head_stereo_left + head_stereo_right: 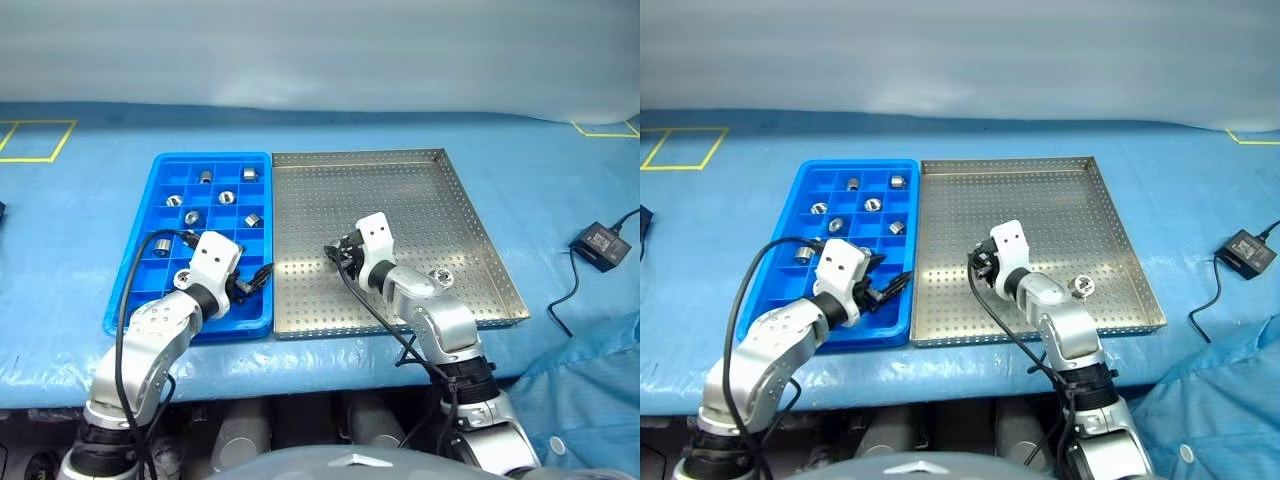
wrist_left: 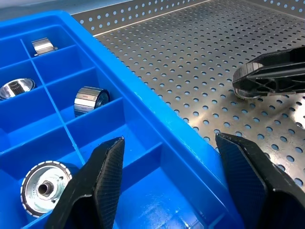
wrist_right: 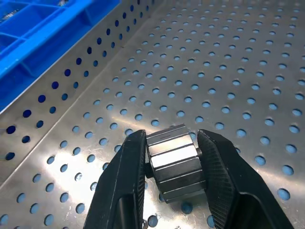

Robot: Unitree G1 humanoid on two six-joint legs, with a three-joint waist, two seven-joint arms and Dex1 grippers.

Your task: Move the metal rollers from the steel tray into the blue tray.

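The steel tray (image 1: 400, 200) lies right of the blue tray (image 1: 210, 157) on the blue cover. My right gripper (image 3: 171, 141) is shut on a metal roller (image 3: 175, 164), low over the steel tray's perforated floor near its left side. Another roller (image 1: 441, 277) lies loose on the steel tray near its front right. Several rollers (image 1: 227, 197) sit in the blue tray's compartments. My left gripper (image 2: 171, 152) stands open over the blue tray's near right corner, nothing between its fingers (image 2: 107, 162). In the left wrist view the right gripper's fingers (image 2: 271, 76) show over the steel floor.
A black power adapter (image 1: 600, 245) with its cable lies on the cover to the right of the steel tray. Yellow tape marks (image 1: 40, 140) show at the far left and far right. The table's front edge runs just below both trays.
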